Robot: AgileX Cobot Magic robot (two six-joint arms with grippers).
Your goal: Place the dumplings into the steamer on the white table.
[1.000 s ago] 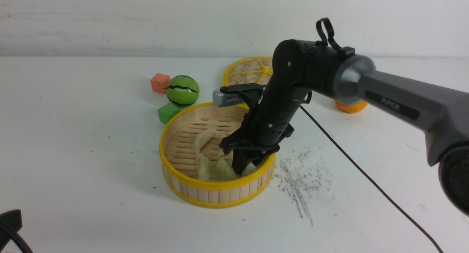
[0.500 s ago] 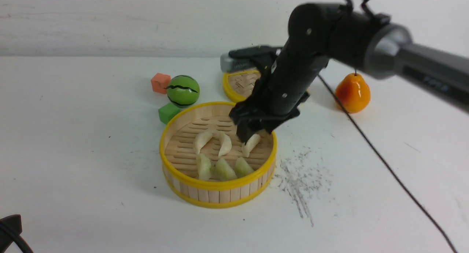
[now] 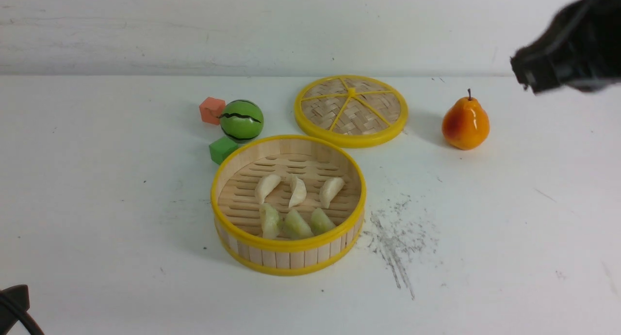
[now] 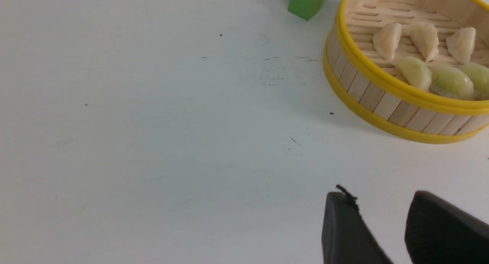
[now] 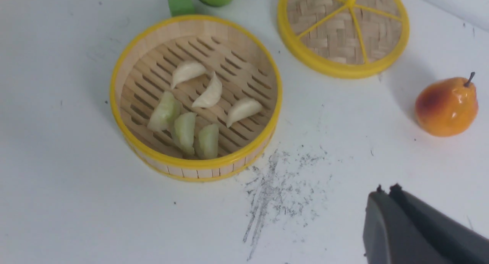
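The steamer (image 3: pixel 290 258) stands mid-table on the white table (image 3: pixel 97 204). On its slatted floor lie several dumplings: three cream ones (image 3: pixel 297 190) in the far row and three greenish ones (image 3: pixel 296 224) in the near row. My right gripper (image 5: pixel 386 188) hangs shut and empty over bare table, off to the right of the steamer (image 5: pixel 198 164). In the front view that arm is only a dark blur (image 3: pixel 563 58) at the upper right. My left gripper (image 4: pixel 380 197) hovers open and empty above the table, well away from the steamer (image 4: pixel 382 103).
A flat woven lid (image 3: pixel 351 109) with yellow spokes lies behind the steamer. An orange pear (image 3: pixel 465 124) stands to its right. A green striped ball (image 3: pixel 241 120), an orange cube (image 3: pixel 212 110) and a green cube (image 3: pixel 222 149) sit behind-left. Grey scuff marks (image 3: pixel 395 238) lie right of the steamer.
My right gripper let a greenish dumpling go in the steamer, rose out and swung away to the upper right. Its jaws have shut. The left arm barely moved.
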